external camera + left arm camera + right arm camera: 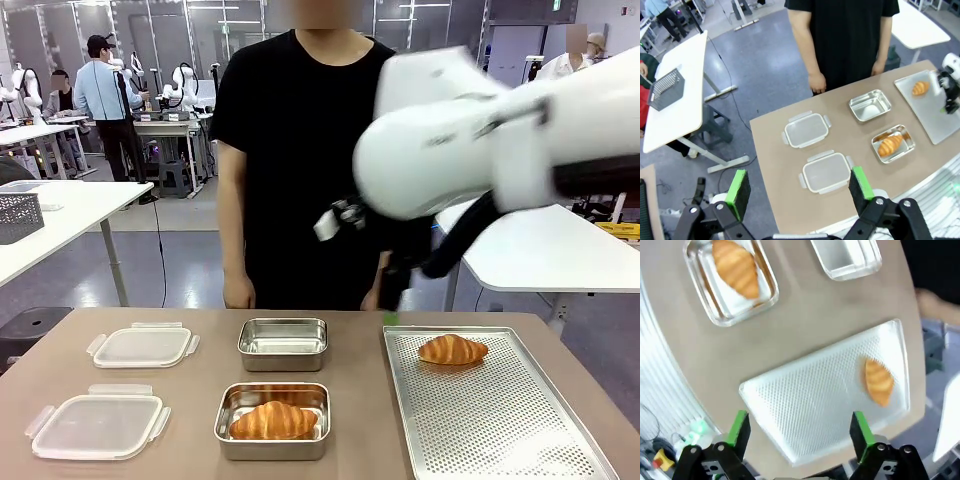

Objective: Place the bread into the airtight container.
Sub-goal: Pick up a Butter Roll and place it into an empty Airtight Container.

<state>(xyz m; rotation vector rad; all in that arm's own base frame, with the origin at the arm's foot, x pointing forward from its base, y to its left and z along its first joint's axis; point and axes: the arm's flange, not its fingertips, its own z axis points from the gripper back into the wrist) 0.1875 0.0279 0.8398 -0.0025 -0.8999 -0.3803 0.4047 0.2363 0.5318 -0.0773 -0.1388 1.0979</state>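
Left gripper (798, 172) and right gripper (799, 417) both stand apart, empty; the blurred white right arm (470, 130) covers, it seems, one hand of the black-shirted person (290, 150).

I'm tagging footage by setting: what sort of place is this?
Probably a lab or workshop hall, not a kitchen: white worktables on a grey floor, and a brown table staged with a perforated metal tray and rectangular steel containers.

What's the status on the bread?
Left gripper open, empty; right gripper open above tray. Croissant in near tin; second croissant on tray. Far tin empty, nothing blocking it.
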